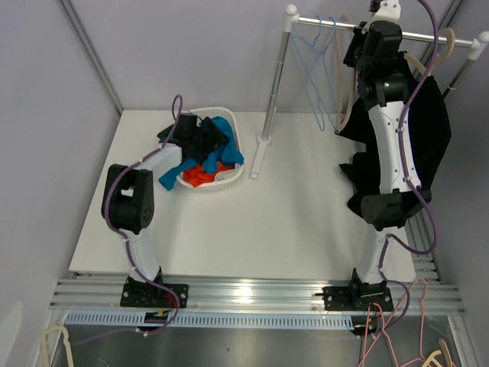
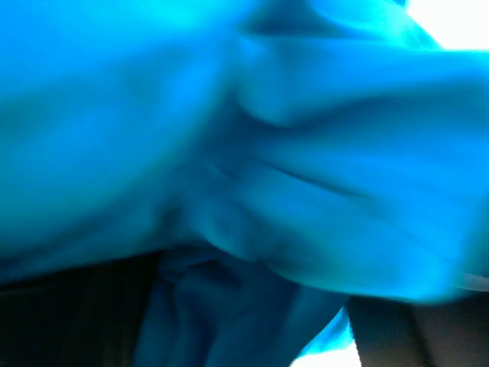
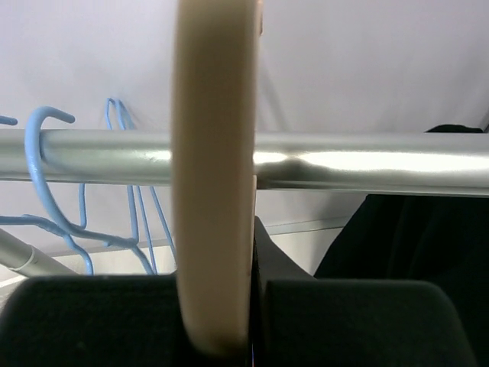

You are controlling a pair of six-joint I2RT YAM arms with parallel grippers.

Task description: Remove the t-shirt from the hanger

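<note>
A black t-shirt (image 1: 435,130) hangs from the metal rail (image 1: 336,24) at the back right, partly behind my right arm; it also shows in the right wrist view (image 3: 412,245). My right gripper (image 1: 357,47) is raised to the rail and shut on a beige wooden hanger (image 3: 214,153) that crosses the rail (image 3: 367,164); the jaws (image 3: 221,321) press both its sides. My left gripper (image 1: 200,138) is down in the white basket (image 1: 229,180) against a blue t-shirt (image 1: 225,149). Blue cloth (image 2: 244,153) fills the left wrist view and hides part of the fingers.
Orange cloth (image 1: 202,174) also lies in the basket. Several blue wire hangers (image 1: 317,69) hang on the rail left of my right gripper, also in the right wrist view (image 3: 53,176). The rack's post (image 1: 273,84) stands mid-table. Another beige hanger (image 1: 447,42) hangs far right.
</note>
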